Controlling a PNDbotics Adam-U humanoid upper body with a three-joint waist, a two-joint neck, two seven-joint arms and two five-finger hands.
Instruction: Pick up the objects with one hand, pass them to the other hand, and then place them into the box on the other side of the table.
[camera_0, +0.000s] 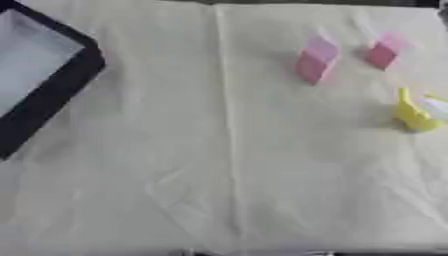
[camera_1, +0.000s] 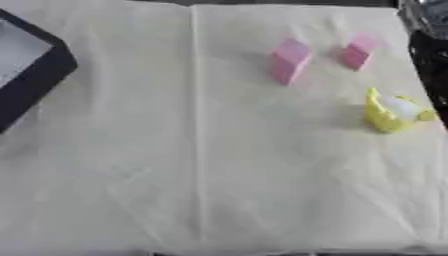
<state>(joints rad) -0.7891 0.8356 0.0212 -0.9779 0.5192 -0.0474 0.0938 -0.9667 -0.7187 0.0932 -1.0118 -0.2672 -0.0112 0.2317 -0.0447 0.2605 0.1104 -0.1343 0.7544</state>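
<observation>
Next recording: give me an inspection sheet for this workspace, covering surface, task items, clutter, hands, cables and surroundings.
Surface: table under a creased pale cloth.
Job's things: larger pink block and smaller pink block at far right, apart; yellow and white object nearer, by the right edge; black-rimmed box at far left, nothing seen inside.
Clutter: nothing seen.
Hands: neither in view.
Cables: nothing seen.
Surroundings: dark shape beyond the right edge, unidentifiable.

A black, glossy part with a silver-grey piece (camera_1: 426, 30) shows at the right eye view's upper right edge, too blurred to identify.
</observation>
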